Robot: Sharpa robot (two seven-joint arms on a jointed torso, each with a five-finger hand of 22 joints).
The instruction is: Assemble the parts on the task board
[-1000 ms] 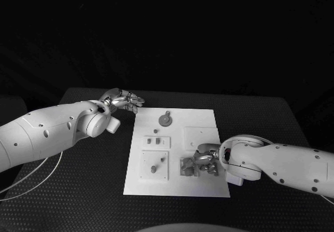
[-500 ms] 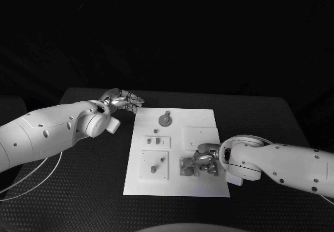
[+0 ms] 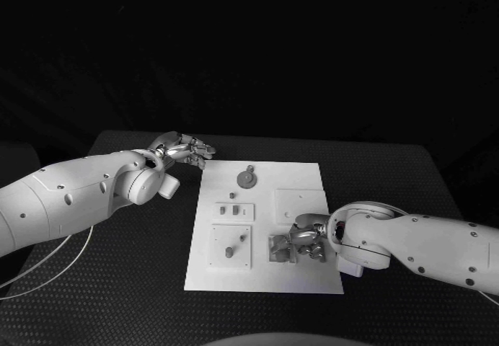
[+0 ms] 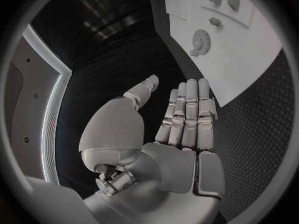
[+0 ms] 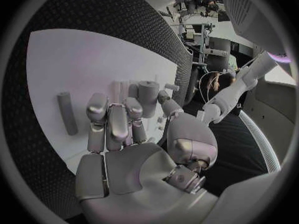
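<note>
Fingers of left robot hand (image 4: 177, 134) straight, empty — right robot hand (image 5: 124, 149) grips cylindrical part (image 5: 148, 97).

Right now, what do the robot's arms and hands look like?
Both arms are thick, smooth white shells with small dark dots, like screws. The left arm has a thin pale cable looping beneath it. The left hand and right hand are shiny silver metal, with jointed fingers and rounded tips. The right arm ends in a round white wrist.
</note>
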